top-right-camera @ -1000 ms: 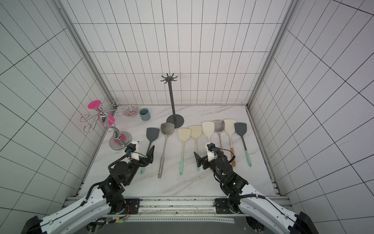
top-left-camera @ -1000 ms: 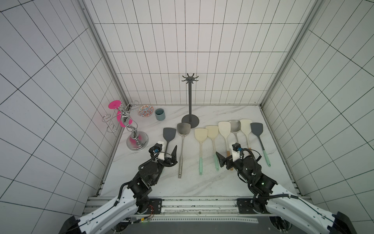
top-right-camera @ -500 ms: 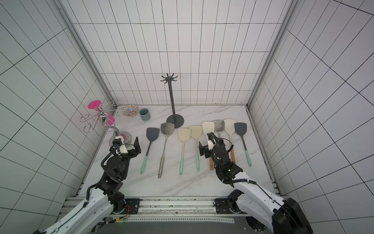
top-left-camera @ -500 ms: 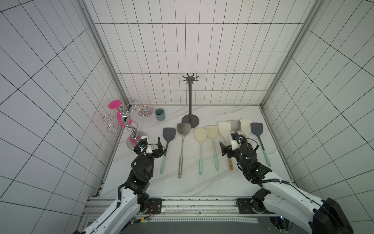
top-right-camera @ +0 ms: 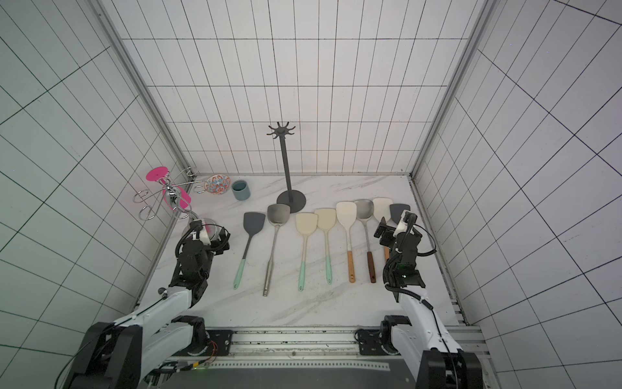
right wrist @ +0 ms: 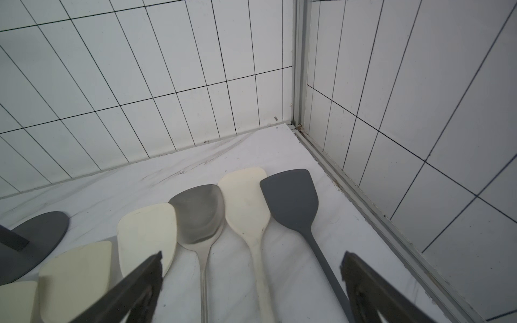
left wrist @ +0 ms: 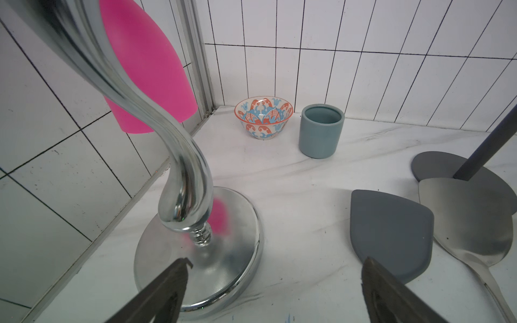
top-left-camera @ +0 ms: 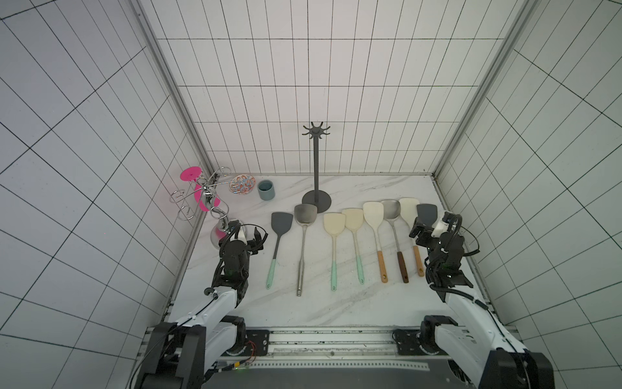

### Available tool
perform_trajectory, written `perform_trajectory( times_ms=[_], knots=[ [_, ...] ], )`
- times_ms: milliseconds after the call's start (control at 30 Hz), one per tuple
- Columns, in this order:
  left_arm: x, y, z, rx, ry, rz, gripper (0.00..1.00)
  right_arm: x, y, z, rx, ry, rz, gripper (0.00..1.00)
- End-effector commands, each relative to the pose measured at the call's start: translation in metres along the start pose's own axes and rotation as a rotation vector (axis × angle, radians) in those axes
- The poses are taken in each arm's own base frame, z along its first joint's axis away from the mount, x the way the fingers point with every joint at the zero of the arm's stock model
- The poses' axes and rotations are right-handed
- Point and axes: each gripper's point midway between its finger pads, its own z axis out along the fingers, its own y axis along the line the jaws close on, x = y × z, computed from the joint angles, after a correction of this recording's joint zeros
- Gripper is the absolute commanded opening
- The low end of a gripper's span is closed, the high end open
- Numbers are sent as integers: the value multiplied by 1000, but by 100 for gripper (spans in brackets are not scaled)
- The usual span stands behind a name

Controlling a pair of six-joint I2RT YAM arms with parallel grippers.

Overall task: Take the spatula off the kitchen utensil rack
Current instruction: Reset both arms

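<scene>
White tiled walls close in a marble-patterned desk (top-left-camera: 336,303). The left tool (top-left-camera: 247,233) hangs low at the desk's left edge, fingers spread wide with nothing between them. In the left wrist view one finger (left wrist: 167,288) sits over the round foot of a chrome stand (left wrist: 232,246), though I cannot tell whether they touch. A pink cup (left wrist: 151,64) hangs on that stand. Ahead of this tool, by the back wall, stand a patterned bowl (left wrist: 263,117) and a blue-grey cup (left wrist: 321,130), just beside each other.

The kitchen utensil rack (top-left-camera: 315,168) stands upright ahead of the left tool and to its right, near the back wall, with its crown of hooks on top. Eight spatulas (top-left-camera: 334,224) lie flat on the desk in a row between the two tools, blades toward the rack. The dark grey one with a mint handle (top-left-camera: 282,223) lies just to the right of the left tool. The steel one next to it (top-left-camera: 305,213) overlaps the edge of the rack's base.

The right tool (top-left-camera: 434,225) hovers over the right end of the row, fingers equally spread and holding nothing. In the right wrist view another dark grey spatula (right wrist: 291,198) and a cream one (right wrist: 246,201) lie just ahead of it, their handles running back between its fingers.
</scene>
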Motion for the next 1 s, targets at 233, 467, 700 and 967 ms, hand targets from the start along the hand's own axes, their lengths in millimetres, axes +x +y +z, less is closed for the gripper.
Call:
perform_trajectory(
  times_ms=[233, 467, 700, 967],
  knots=[
    [-25, -18, 29, 69, -99, -5, 97, 37, -17, 18, 33, 1, 36, 99],
    [-28, -25, 38, 94, -114, 23, 97, 52, -21, 36, 56, -29, 22, 99],
    [-22, -23, 32, 93, -209, 39, 98, 72, 3, 49, -60, 7, -50, 99],
    [-5, -38, 67, 126, -67, 80, 97, 84, 19, 79, -85, 164, -121, 99]
  ],
)
